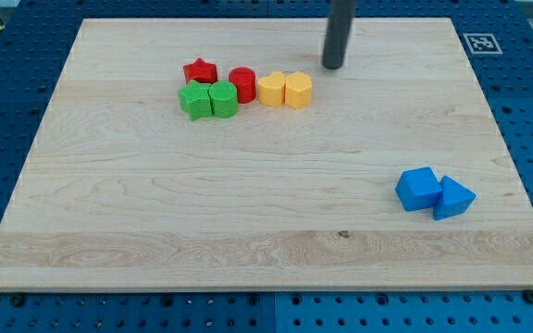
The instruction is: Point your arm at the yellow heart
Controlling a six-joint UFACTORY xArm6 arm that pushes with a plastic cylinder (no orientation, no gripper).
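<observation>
The yellow heart (271,90) lies in the upper middle of the wooden board (248,203), touching a yellow pentagon-like block (298,90) on its right. My tip (332,67) stands on the board above and to the right of the two yellow blocks. A short gap separates it from the pentagon-like block, which lies roughly between it and the heart. The tip touches no block.
A red cylinder (242,83) sits just left of the heart, with a red star (200,71), a green star (193,100) and a green block (223,98) beside it. A blue cube (419,188) and a blue triangle (454,198) lie at the lower right.
</observation>
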